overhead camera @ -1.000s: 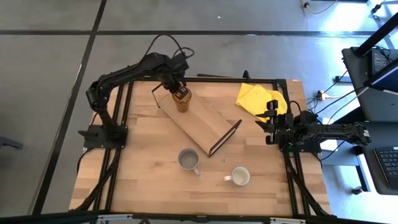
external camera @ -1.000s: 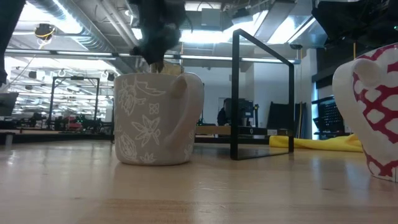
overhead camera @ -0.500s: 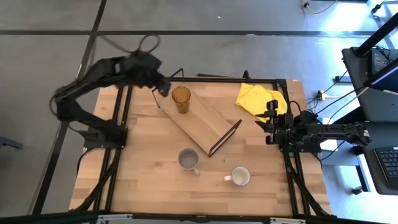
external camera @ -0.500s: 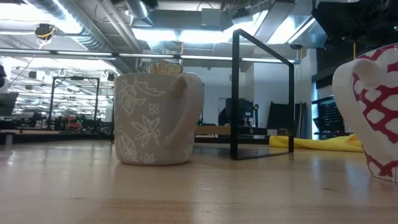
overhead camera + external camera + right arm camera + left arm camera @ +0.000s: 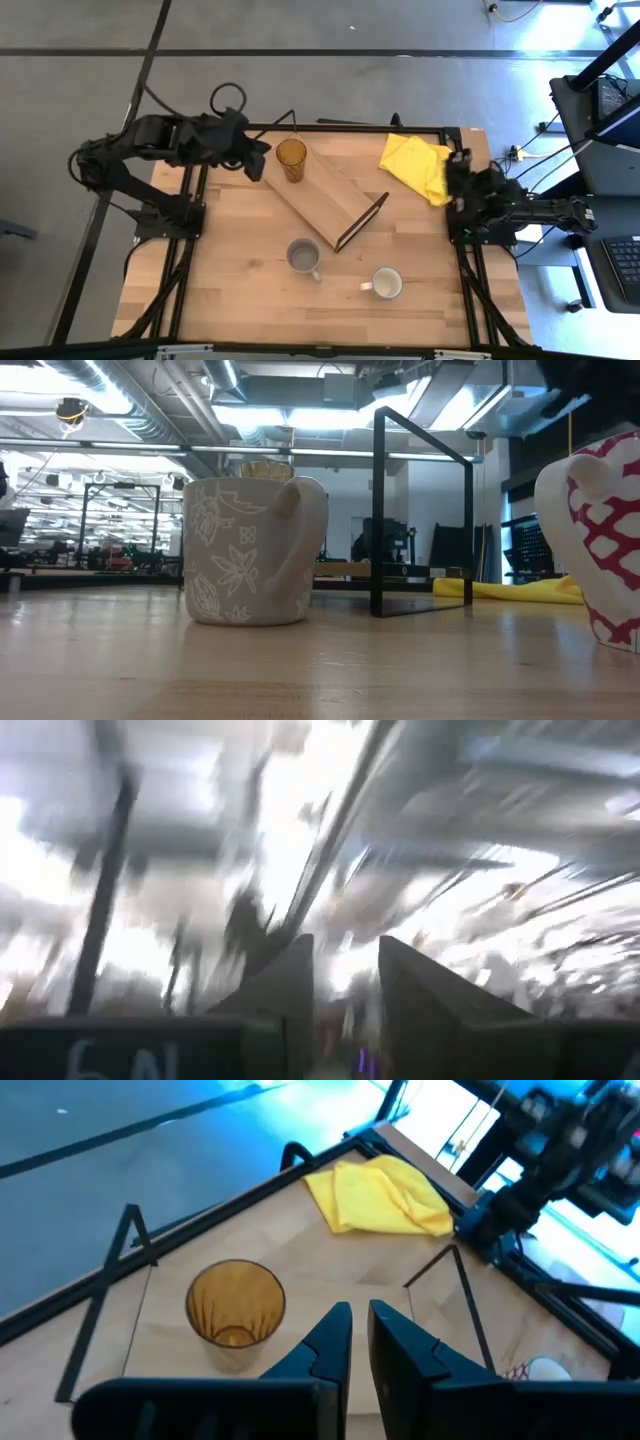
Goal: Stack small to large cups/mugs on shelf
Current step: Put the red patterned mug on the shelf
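Since a second ago my left pincer (image 5: pixel 258 160) has lifted away from the amber tumbler (image 5: pixel 291 158) and pulled off toward 9 o'clock, fingers nearly closed and empty. Nearest me, the white mug (image 5: pixel 386 284) sits at 5 o'clock on the bench (image 5: pixel 230 270), the grey mug (image 5: pixel 303 256) just beyond it, both unstacked. Farther out, the tumbler stands upright on the shelf's (image 5: pixel 325 203) 11 o'clock end, smallest first. My right pincer (image 5: pixel 458 170) is moving at 3 o'clock, slightly open on nothing, beside the yellow cloth (image 5: pixel 414 160).
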